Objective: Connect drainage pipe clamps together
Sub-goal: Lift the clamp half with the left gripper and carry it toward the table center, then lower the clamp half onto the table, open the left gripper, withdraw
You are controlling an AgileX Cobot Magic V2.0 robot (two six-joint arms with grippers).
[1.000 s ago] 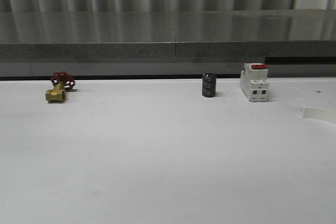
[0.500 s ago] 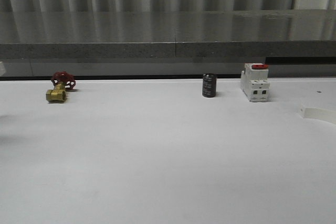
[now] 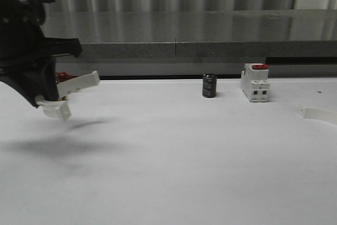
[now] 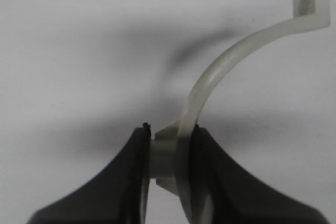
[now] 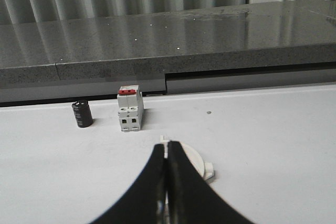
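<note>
The left pincer (image 4: 168, 156) grips one pipe clamp half (image 4: 220, 72) above the bench (image 3: 184, 151); the right pincer (image 5: 167, 174) is closed, empty; no legible writing.

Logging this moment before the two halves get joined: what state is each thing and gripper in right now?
Left gripper: shut on one clamp half, raised above the table.
Held clamp half: in the air, tilted.
Other clamp half: lying flat on the table at the right edge, not held.
Right gripper: shut, holding nothing.
Breaker: standing upright.
Black cylinder: standing upright.
</note>
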